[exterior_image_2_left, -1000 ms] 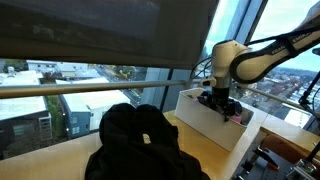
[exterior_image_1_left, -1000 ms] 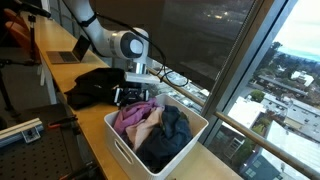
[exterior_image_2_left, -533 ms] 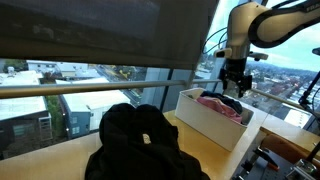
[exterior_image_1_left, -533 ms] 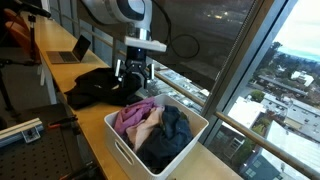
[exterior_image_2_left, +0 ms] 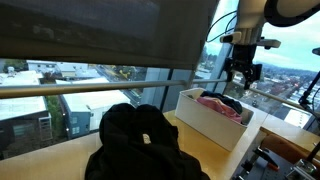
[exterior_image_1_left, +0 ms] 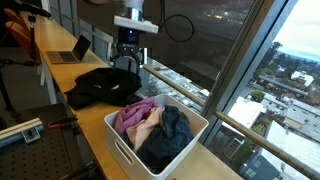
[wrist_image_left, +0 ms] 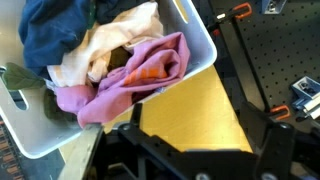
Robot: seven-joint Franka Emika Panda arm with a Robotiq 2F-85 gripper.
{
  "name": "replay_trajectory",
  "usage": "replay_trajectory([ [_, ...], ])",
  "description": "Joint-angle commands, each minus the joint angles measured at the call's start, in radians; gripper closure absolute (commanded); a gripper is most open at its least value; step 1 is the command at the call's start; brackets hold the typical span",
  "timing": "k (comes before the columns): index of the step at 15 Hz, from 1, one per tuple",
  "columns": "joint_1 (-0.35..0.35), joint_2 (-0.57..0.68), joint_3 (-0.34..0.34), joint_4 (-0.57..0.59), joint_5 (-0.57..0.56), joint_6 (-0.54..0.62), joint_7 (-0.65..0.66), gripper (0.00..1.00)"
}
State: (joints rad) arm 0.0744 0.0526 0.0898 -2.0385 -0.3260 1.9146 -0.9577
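While the gripper (exterior_image_1_left: 126,63) hangs high, fingers spread and empty, the crumpled pink cloth (wrist_image_left: 135,78) in the white plastic bin (exterior_image_1_left: 122,147) looks soft, light; grab its raised fold.

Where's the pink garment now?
In the white bin, the pink garment lies at the end nearest the black clothes pile, beside the cream garment; the open gripper hangs above, clear of it.

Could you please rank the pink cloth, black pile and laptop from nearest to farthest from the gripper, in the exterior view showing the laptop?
From the gripper:
1. Black pile, on the table beside the bin.
2. Pink cloth, in the bin.
3. Laptop, farther along the table, beyond the pile.
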Motion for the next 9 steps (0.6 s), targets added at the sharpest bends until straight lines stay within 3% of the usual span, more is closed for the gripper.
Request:
replay_trajectory([
  [1,0.013,0.027,0.012,-0.032,0.046,0.053,0.005,0.34],
  [9,0.012,0.13,0.02,-0.042,0.101,0.121,0.015,0.96],
])
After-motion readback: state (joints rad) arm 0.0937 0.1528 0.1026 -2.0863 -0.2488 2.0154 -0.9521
